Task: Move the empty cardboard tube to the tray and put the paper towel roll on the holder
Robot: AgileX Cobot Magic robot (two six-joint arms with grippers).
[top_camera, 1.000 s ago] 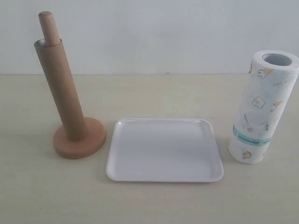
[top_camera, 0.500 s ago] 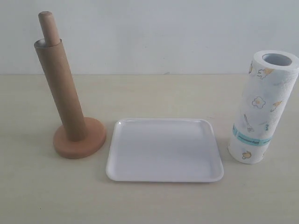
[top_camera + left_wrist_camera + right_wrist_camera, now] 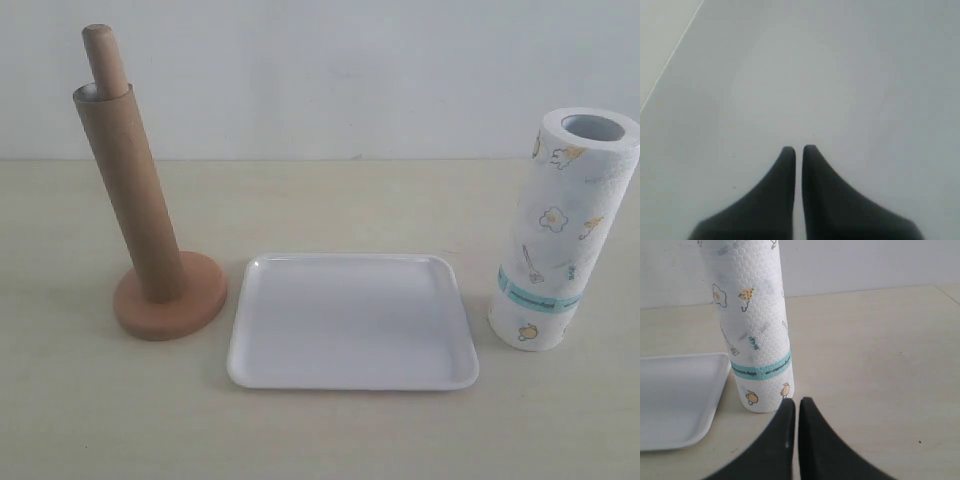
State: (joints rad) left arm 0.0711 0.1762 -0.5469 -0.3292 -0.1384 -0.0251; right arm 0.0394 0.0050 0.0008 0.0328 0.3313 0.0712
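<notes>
Empty cardboard tube (image 3: 128, 190) stands sleeved over the holder (image 3: 170, 305) post, left of the tray (image 3: 350, 258) on the surface (image 3: 330, 200). Long axis is near vertical with a slight lean. It has to lift off upward along the post, so I'd give it to the left arm. Left gripper (image 3: 795, 148): jaws pressed together, only blank grey in its view, no tube there. Right gripper (image 3: 793, 401): jaws pressed together, held above the table, back from the upright paper towel roll (image 3: 752, 325), right of the tray.
</notes>
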